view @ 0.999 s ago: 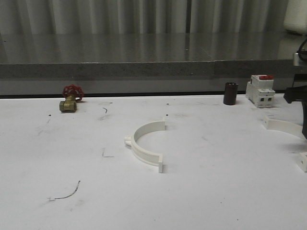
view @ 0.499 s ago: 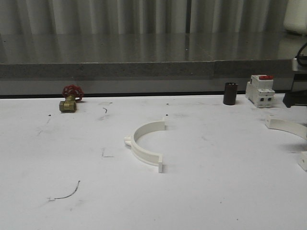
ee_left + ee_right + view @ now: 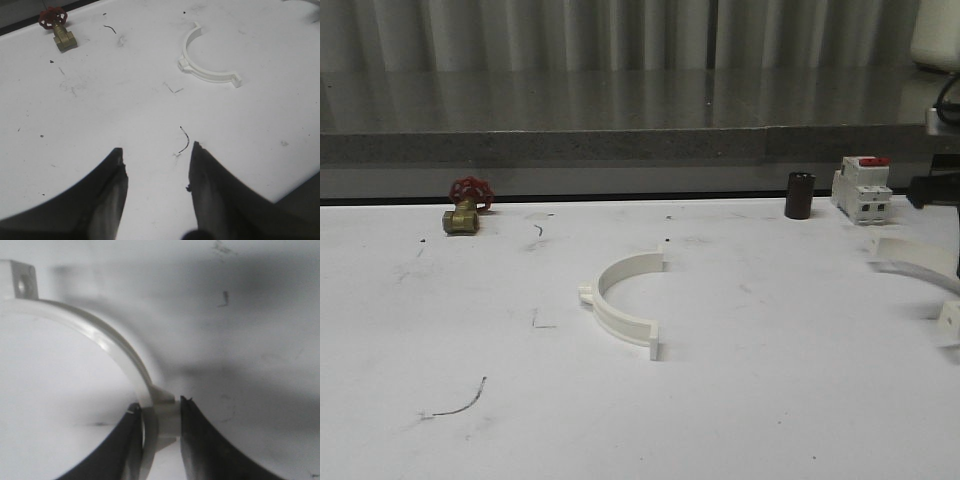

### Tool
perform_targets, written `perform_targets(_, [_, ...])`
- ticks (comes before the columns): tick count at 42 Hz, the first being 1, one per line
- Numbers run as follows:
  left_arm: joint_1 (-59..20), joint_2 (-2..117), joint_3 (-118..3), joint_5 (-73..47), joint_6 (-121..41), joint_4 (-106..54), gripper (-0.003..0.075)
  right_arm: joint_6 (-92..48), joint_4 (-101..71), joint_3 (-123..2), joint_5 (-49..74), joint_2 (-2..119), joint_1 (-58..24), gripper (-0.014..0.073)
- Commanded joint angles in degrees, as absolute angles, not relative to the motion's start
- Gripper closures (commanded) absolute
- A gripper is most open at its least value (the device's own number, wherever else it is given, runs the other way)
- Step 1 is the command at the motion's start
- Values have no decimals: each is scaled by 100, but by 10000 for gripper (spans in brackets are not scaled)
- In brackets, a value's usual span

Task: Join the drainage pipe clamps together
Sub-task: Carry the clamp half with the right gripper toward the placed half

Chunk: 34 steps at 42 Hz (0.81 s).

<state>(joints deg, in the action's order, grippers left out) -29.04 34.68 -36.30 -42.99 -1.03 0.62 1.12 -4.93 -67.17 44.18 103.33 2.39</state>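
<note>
One white drainage pipe clamp [image 3: 623,300] lies flat mid-table, its open side facing right; the left wrist view has it too [image 3: 207,75]. The second drainage pipe clamp [image 3: 912,262] is at the table's right edge, its end tab [image 3: 950,320] raised with a shadow beneath. In the right wrist view my right gripper [image 3: 160,407] is shut on that half-ring [image 3: 100,337] at its small outer peg, one finger inside the arc and one outside. My left gripper [image 3: 157,152] hangs open over bare table, well short of the central clamp, nothing between its fingers.
A brass valve [image 3: 467,207] with a red handwheel sits back left. A dark cylinder [image 3: 800,195] and a white breaker [image 3: 863,188] with a red switch stand back right. A grey ledge [image 3: 620,145] runs along the back. A thin dark mark is on the table front left.
The right-hand clamp has lifted slightly off the table; its near tab sits higher in the front view. The central clamp has not moved.
</note>
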Motion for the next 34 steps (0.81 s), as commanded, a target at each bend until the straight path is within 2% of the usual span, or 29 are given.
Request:
perform_targets(1, [-2890,3460,-3785,-3914,-94,49,426,123,-639,-7028,4822,9660,-62,432])
perform_targets(13, [-2890,3460,-3785,-3914,-94,49,426,1360,-601,-7506,5585,9098,-1464,431])
perform_targets(22, [-2890,3460,-3785,-3914,-94,49,426,2975,694,-8262,6214,9308,-2619,431])
perform_targets(34, [-2890,3460,-3785,-3914,-94,49,426,3890,982,-8948,6505,10046,-3029,431])
